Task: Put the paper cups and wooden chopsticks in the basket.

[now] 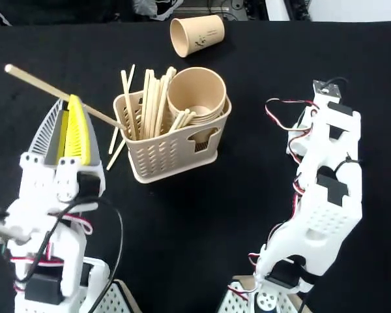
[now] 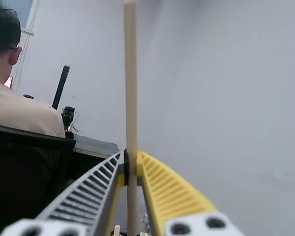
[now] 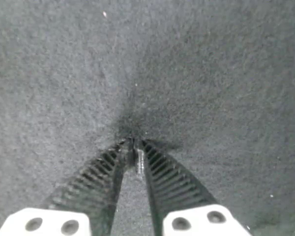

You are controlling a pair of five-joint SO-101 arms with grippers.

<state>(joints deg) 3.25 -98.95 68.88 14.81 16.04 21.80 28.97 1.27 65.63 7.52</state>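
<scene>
A cream slotted basket (image 1: 158, 158) stands mid-table with several wooden chopsticks (image 1: 151, 98) and stacked paper cups (image 1: 197, 94) upright in it. One more paper cup (image 1: 197, 34) lies on its side behind the basket. Two loose chopsticks (image 1: 116, 147) lie against the basket's left side. My left gripper (image 1: 69, 104), just left of the basket, is shut on a single chopstick (image 1: 32, 79) that slants from far left toward the basket's rim. The left wrist view has that chopstick (image 2: 130, 73) pinched in the gripper (image 2: 132, 161). My right gripper (image 3: 136, 153) is shut, empty, tips on the black cloth.
The right arm (image 1: 326, 189) is stretched forward on the right side of the black cloth-covered table (image 1: 247, 78), well away from the basket. Open cloth lies between the basket and both arm bases.
</scene>
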